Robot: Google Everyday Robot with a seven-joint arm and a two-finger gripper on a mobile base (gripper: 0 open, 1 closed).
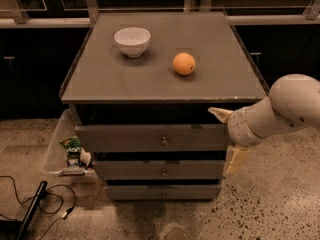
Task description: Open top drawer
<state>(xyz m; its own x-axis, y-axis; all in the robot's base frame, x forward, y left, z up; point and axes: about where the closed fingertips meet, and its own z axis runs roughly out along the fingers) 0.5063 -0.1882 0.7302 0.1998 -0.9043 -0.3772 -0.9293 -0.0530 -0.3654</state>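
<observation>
The top drawer has a matt grey front and metal knob; the smooth cream plastic gripper sits at its right end.

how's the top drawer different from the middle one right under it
The top drawer has a wider front than the middle drawer. The top drawer's front is also taller; the middle drawer's is a shorter strip. The gripper, open, is at the top drawer's right end, mostly above the middle drawer's level and touching neither knob. Both are flat grey fronts with a small round metal knob at centre.
</observation>
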